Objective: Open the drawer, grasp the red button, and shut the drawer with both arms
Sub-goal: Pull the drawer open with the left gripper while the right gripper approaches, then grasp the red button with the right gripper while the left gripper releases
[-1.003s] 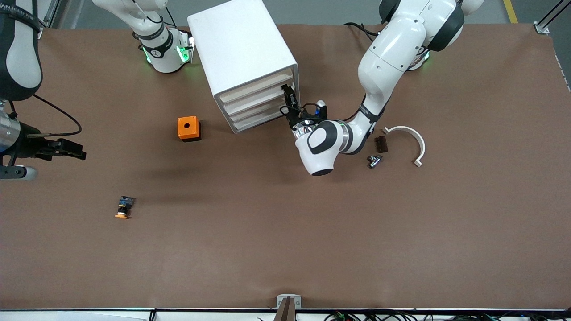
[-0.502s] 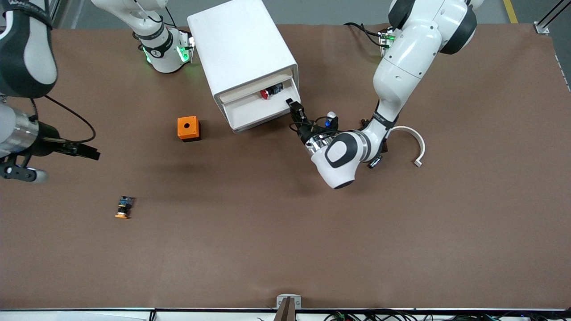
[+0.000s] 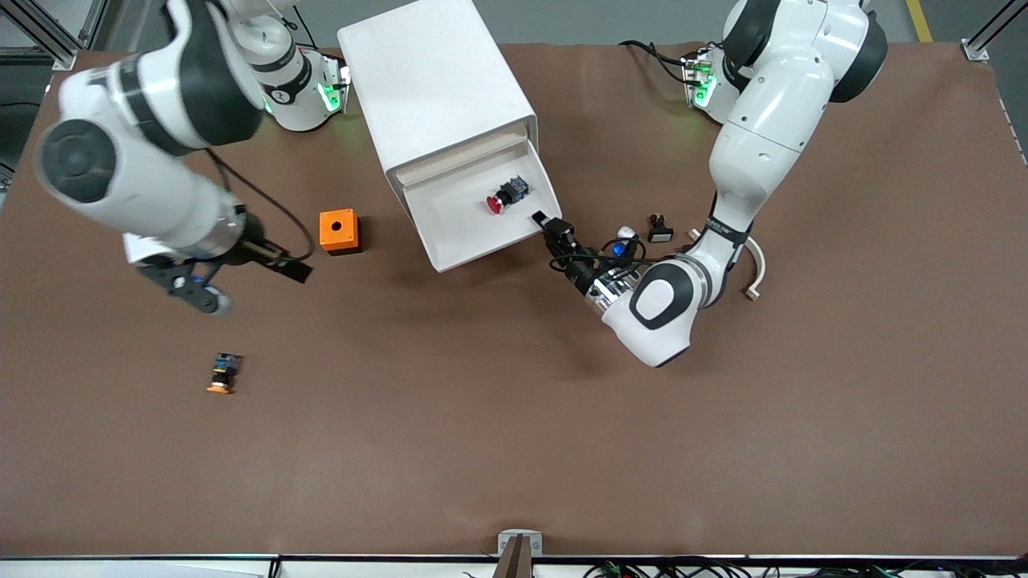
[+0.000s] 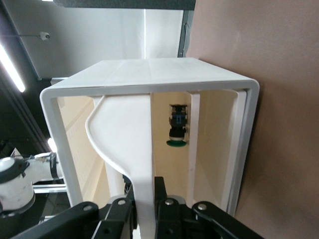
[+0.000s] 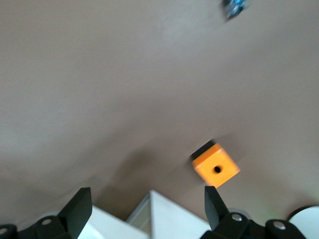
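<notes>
1. The drawer [image 3: 482,221] is white and shallow, a lower one of the white cabinet [image 3: 438,88] on the desk, and stands pulled well out toward the front camera.
2. The button [image 3: 506,195], red-capped with a short black-and-blue body, lies on its side on the drawer's floor, cap toward the front camera.

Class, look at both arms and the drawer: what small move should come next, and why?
Probably the right tool, open over the table beside the orange box, should travel to over the open drawer, above the red button lying inside. The left tool is shut on the drawer's front, so the grab likely falls to the right arm.
</notes>
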`<state>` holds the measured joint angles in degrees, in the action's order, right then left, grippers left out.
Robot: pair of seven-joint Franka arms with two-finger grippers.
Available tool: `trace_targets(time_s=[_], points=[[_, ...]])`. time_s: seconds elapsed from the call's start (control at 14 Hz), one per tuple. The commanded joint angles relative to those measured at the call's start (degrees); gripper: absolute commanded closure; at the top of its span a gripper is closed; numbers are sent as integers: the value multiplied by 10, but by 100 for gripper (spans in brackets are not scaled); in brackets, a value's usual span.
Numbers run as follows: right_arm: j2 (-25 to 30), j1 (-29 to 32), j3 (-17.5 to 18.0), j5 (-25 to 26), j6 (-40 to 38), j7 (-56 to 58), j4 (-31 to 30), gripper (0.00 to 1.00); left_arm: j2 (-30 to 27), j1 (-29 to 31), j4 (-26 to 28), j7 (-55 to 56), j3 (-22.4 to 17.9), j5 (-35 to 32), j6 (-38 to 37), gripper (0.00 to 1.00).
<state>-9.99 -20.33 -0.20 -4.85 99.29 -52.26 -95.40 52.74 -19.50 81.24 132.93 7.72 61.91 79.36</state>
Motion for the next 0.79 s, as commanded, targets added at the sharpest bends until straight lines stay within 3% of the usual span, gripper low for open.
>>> trace_targets(time_s=[0.0, 0.22, 0.43, 0.57, 0.72], points=[[5, -69, -7, -7, 40, -113, -19, 0, -4, 17, -10, 5, 2, 14, 4, 85], [-18, -133, -8, -8, 84, -205, -20, 0, -4, 31, -13, 5, 2, 14, 4, 84], [-40, -186, -8, -7, 128, -289, -19, 0, -4, 36, -15, -8, 2, 13, 22, 58], [-54, -215, -8, -7, 144, -325, -19, 0, -5, 40, -23, -51, 2, 13, 47, 29], [-77, -241, -9, -6, 172, -360, -19, 0, -4, 46, -33, -92, 1, 9, 55, 15]])
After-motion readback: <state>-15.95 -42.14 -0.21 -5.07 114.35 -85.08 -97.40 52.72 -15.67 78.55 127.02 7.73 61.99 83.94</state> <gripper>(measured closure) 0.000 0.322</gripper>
